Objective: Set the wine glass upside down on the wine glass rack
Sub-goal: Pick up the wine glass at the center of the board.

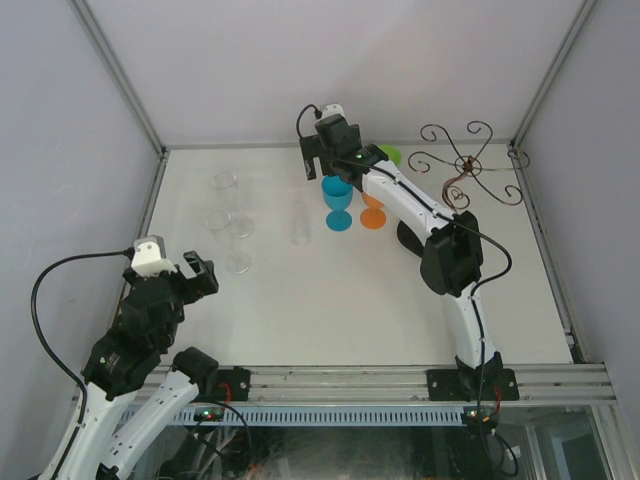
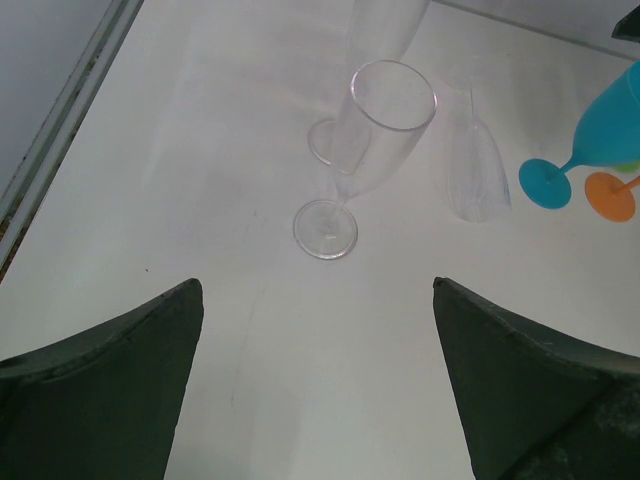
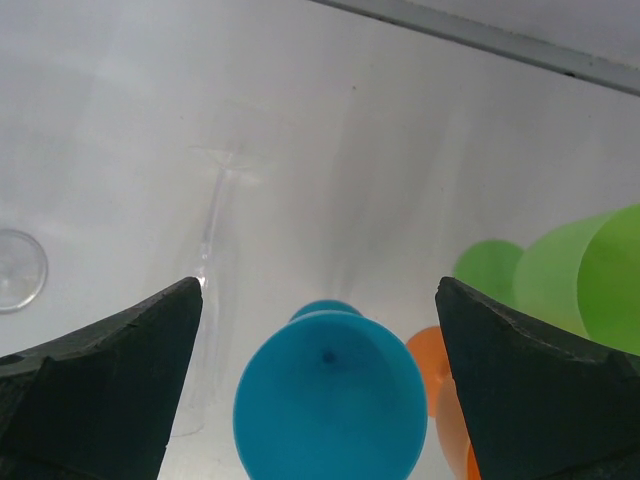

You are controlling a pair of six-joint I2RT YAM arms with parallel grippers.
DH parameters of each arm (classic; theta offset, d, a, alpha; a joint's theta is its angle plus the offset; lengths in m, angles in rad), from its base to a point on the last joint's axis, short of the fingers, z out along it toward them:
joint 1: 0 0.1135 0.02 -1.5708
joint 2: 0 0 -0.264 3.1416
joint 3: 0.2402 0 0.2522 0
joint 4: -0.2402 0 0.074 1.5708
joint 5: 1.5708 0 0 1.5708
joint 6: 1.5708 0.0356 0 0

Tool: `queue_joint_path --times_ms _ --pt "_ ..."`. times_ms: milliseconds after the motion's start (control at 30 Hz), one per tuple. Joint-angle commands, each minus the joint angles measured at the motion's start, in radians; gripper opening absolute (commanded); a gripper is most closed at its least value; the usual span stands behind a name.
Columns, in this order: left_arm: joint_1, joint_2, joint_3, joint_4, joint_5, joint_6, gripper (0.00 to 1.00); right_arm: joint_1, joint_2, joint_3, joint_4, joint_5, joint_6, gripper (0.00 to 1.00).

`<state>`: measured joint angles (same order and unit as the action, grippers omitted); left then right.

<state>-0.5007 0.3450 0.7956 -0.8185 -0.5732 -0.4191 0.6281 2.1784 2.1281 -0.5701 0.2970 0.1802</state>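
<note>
Step judged as grasp approach: the right gripper, jaws wide and empty, hangs over the upright blue plastic wine glass left of the dark-brown wire wine glass rack; the next move calls for descent, closure on it, then inversion; the left gripper is likewise open

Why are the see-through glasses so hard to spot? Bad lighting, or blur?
Mostly lighting, not blur. Top external view: soft, even light with faint shadows, so the clear glasses nearly vanish against the white table. Left wrist view: the upright clear flute is sharp. Right wrist view: the blue glass is vivid; the lying flute is a faint outline.
</note>
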Motion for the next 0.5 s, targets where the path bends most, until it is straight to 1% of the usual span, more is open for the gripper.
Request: queue_joint_path --times_ms 0,467 --pt "0.010 0.012 0.049 0.033 -0.001 -0.004 1.00 -0.003 0.003 0.030 -0.023 -0.004 0.034 1.00" --pt "0.010 0.011 0.049 0.034 0.003 -0.003 1.00 -0.009 0.018 0.016 -0.072 -0.010 0.059 1.00"
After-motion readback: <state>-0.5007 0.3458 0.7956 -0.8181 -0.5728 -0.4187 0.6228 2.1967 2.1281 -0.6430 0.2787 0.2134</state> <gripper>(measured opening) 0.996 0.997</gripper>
